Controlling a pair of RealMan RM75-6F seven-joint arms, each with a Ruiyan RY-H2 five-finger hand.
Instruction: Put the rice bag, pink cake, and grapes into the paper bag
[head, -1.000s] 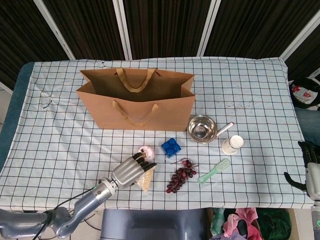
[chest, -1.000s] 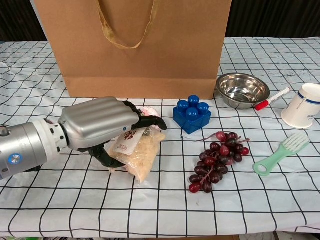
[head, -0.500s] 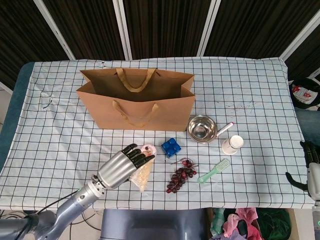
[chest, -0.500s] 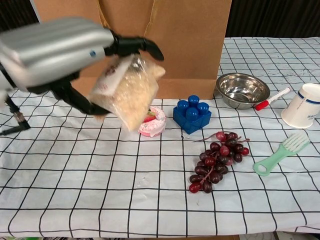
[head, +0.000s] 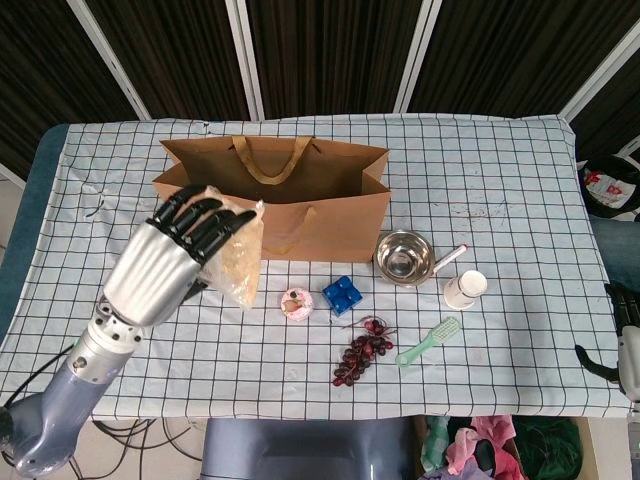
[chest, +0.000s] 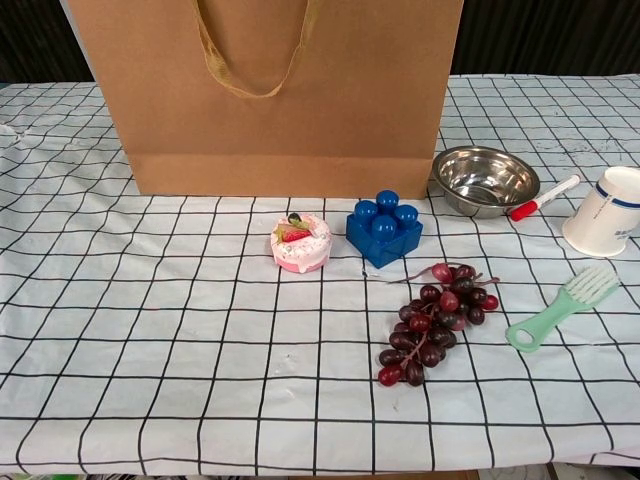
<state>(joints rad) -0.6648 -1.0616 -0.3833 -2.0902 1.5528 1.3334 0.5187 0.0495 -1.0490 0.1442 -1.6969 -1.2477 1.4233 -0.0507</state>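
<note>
The left hand (head: 170, 262) holds the rice bag (head: 240, 262) in the air, its dark fingers (head: 205, 222) curled over the top of the packet, and it hangs in front of the left part of the paper bag (head: 272, 200), which stands open toward the far edge of the tablecloth (head: 480, 170); the chest view does not show this hand. The step in hand is, I judge, to carry the rice bag over the opening and let it go inside; to do it well the hand should rise above the near rim, stay away from the handles so they do not catch, and release only when the packet is well within the walls, because the paper is light and may tip. The pink cake (chest: 301, 242) and the grapes (chest: 433, 320) lie in front of the paper bag, beside a blue block (chest: 384, 228). The right hand (head: 624, 335) is at the right edge of the view; its fingers are open.
</note>
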